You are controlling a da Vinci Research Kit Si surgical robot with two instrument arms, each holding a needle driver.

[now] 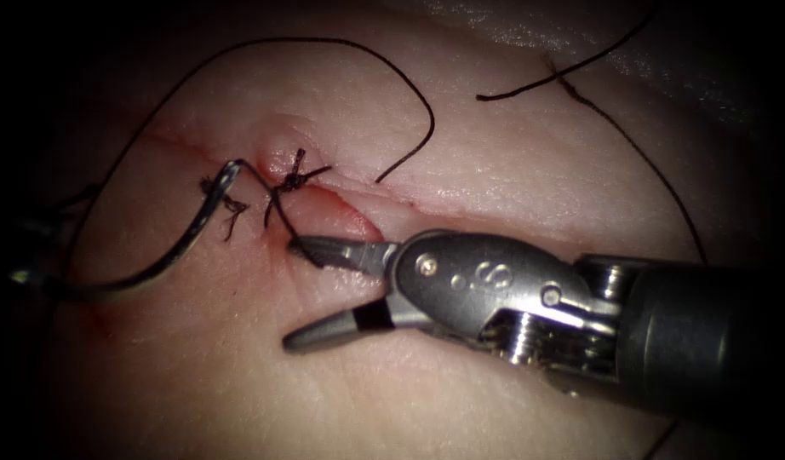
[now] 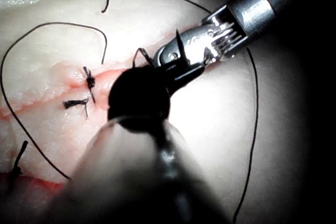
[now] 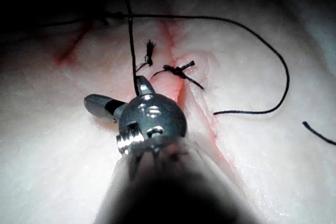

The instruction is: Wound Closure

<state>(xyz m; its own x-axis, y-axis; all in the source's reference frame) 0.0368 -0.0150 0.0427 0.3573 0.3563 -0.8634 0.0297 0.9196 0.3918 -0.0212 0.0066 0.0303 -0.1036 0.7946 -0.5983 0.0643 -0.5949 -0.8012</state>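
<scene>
The right tool (image 1: 292, 294) comes in from the right, jaws open, over the tissue (image 1: 461, 179) just below the cut (image 1: 358, 204). Its upper jaw's tip touches the thread (image 1: 277, 209), and nothing is clamped. That thread runs up to one end of the curved needle (image 1: 192, 230), which is beside two knots (image 1: 295, 179) on the cut. The needle arcs left, outside the tissue, into the dark where the left tool (image 1: 22, 264) sits. Whether that tool holds it I cannot tell. In the right wrist view the right tool (image 3: 118, 95) stands open at the thread (image 3: 131, 45).
A long loop of thread (image 1: 409, 85) curves over the tissue above the cut. A loose cut end of thread (image 1: 563, 77) lies at the upper right. Red fluid (image 1: 341, 217) stains the cut near the knots. The right tool (image 2: 178, 64) also shows in the left wrist view.
</scene>
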